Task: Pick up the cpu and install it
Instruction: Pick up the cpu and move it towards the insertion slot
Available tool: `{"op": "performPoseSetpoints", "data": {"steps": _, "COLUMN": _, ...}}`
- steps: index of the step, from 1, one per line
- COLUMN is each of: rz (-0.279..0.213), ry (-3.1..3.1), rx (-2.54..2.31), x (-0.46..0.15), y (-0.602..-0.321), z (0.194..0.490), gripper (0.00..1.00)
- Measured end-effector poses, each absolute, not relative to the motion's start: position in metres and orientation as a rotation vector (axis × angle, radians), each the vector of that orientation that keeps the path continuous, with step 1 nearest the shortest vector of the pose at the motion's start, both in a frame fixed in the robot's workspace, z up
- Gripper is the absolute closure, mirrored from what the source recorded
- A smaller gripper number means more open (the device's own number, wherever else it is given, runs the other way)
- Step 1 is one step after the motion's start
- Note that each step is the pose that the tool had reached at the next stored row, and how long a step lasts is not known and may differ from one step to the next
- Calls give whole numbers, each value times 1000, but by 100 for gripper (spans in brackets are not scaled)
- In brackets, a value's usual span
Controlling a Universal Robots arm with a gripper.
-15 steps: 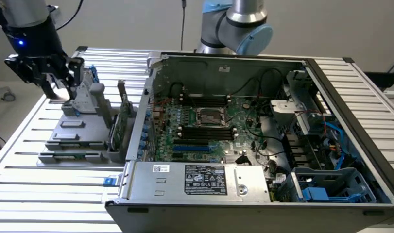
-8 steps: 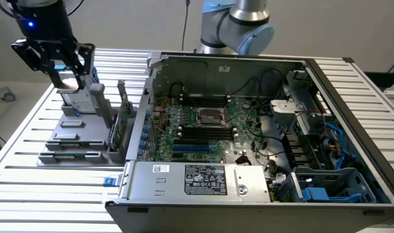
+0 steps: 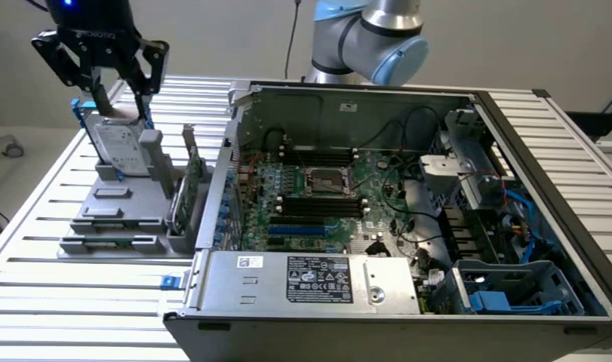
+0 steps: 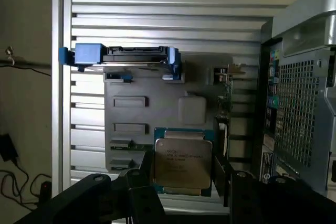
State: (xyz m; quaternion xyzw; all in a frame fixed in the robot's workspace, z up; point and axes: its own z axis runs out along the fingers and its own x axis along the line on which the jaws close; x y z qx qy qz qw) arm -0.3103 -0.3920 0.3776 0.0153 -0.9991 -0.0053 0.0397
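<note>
The cpu (image 4: 183, 163) is a flat square chip with a pale metal top and a green rim. My gripper (image 4: 184, 176) is shut on it, one black finger (image 4: 146, 174) against each opposite edge. It hangs above the grey parts holder (image 4: 157, 109). In the exterior view the gripper (image 3: 115, 96) is high at the exterior view's left, over the holder (image 3: 115, 215) and just above the upright hard drive (image 3: 119, 147). The open computer case (image 3: 386, 204) lies towards the exterior view's right, with the square cpu socket (image 3: 324, 181) in the middle of its motherboard.
The hard drive in its blue bracket (image 4: 126, 56) stands at the holder's far end. A card (image 3: 193, 185) stands upright between holder and case. The case's perforated wall (image 4: 302, 108) is close beside the gripper. The slatted metal table (image 3: 74, 294) carries everything.
</note>
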Motion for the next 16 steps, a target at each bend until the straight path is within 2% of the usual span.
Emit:
{"op": "performPoseSetpoints", "data": {"steps": 6, "rz": -17, "ry": -3046, "rx": 46, "x": -283, "y": -392, "z": 394, "gripper": 46}}
{"op": "performPoseSetpoints", "data": {"steps": 16, "rz": -18, "ry": -3016, "rx": 46, "x": -238, "y": -393, "z": 405, "gripper": 46}}
